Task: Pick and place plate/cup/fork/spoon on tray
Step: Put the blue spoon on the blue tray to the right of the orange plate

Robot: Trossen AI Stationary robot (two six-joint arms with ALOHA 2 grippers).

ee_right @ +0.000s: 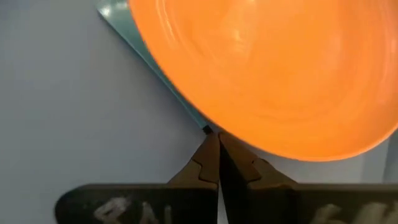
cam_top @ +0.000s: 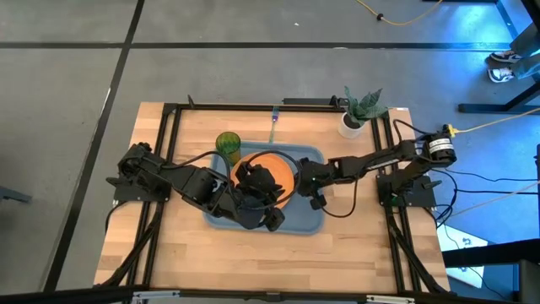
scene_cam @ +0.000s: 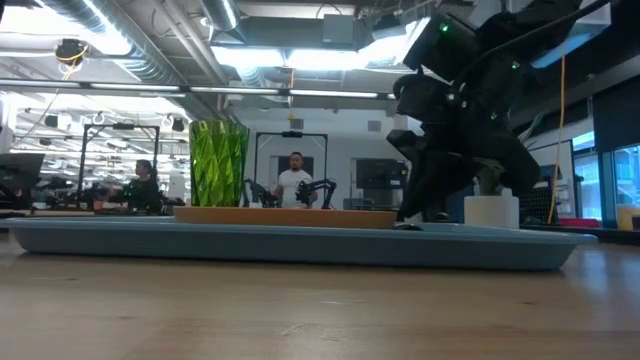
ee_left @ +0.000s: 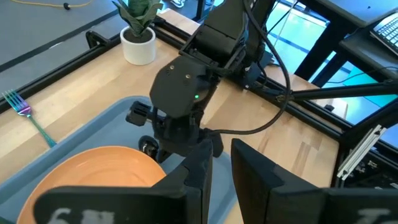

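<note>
The blue-grey tray (cam_top: pixel 304 221) lies mid-table, and the orange plate (cam_top: pixel 283 169) rests flat on it. The green cup (cam_top: pixel 228 142) stands at the tray's far left corner. The fork (cam_top: pixel 274 125) lies on the wood beyond the tray. The spoon shows only as a teal handle (ee_right: pixel 152 56) running along the plate's rim in the right wrist view. My right gripper (ee_right: pixel 213 138) is shut at the plate's right rim, its tips at the handle's end. My left gripper (ee_left: pixel 221 186) hovers open and empty over the plate. My right gripper comes from above, pointing down at the tray beside the plate's right rim (ee_right: pixel 249 146). Its shut fingertips (ee_right: pixel 205 152) meet the end of the spoon's teal handle (ee_right: pixel 198 121), and the tips hide that end. The rest of the handle lies low on the tray along the plate's rim.
A white pot with a green plant (cam_top: pixel 354 118) stands at the table's far right. Black frame rails (cam_top: pixel 164 169) run along the table's left, right and far sides. Bare wood lies between the tray and the near edge. People stand in the room beyond (scene_cam: pixel 295 180).
</note>
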